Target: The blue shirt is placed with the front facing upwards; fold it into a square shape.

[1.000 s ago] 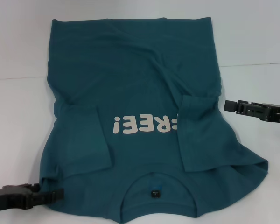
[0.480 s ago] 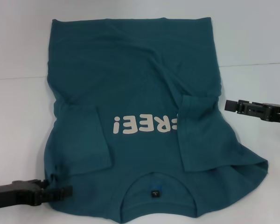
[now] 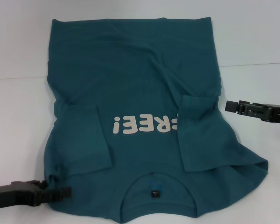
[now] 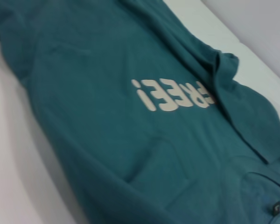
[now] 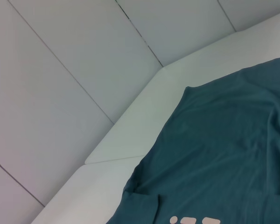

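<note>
Your left gripper (image 3: 60, 192) has slid in along the near-left worktop edge onto the blue shirt (image 3: 140, 93)'s shoulder corner, fingers apart. The shirt's still mid-worktop, both sleeves folded in, so the collar-end fold's probably next. Right gripper (image 3: 229, 106) hasn't budged at the right edge; can't tell its fingers.

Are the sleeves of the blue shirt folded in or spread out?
Folded in. On the blue shirt both sleeves, left and right, lie over the front, the right one covering part of the lettering.

1. Even, bright overhead light; the white table (image 3: 18, 116) looks nearly washed out.
2. The dark teal-blue cotton T-shirt (image 3: 135, 93) casts soft, faint edge shadows.
3. The left wrist view is slightly blurred.
</note>
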`<state>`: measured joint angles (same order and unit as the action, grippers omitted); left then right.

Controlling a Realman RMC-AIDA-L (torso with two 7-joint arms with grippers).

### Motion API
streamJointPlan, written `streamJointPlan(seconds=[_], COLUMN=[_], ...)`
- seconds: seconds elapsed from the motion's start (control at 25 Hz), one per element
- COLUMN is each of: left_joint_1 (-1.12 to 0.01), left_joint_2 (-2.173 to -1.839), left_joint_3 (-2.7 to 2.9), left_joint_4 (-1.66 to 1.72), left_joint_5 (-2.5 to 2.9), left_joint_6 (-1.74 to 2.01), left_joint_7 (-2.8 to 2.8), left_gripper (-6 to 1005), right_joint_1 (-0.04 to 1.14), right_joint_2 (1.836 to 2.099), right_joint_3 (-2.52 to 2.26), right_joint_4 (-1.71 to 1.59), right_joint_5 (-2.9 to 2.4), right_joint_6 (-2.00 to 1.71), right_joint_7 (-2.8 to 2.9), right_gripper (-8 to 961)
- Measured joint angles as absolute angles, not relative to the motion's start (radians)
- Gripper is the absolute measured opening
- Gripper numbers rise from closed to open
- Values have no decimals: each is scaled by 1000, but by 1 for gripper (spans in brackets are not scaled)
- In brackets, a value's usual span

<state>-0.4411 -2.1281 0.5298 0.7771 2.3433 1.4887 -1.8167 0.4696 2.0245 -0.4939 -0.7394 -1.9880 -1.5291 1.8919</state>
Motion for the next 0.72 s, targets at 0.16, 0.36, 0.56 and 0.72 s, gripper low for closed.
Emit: streamJointPlan(seconds=[0.16, 0.36, 0.56, 0.72], left_joint_1=[-432, -432, -437, -438], left_joint_2=[-2126, -2126, -2126, -2125], left_joint_3=[528, 530, 534, 534], left_joint_4=[782, 782, 782, 783], left_joint_5=[2345, 2345, 2345, 2345], left_joint_6=[1473, 1473, 1475, 1472], left_joint_7=[-1828, -1828, -1828, -1828], left_gripper=[874, 864, 855, 847], right_joint_1=[469, 471, 474, 474], right_joint_2=[2025, 2025, 2025, 2025], right_joint_3=[-494, -492, -492, -492], right_joint_4=[-739, -739, -739, -739], right_joint_5=[-1988, -1988, -1988, -1988], right_joint_6=[-1528, -1530, -1531, -1529], right_joint_7=[1892, 1894, 1897, 1897], right_gripper=[944, 943, 943, 943])
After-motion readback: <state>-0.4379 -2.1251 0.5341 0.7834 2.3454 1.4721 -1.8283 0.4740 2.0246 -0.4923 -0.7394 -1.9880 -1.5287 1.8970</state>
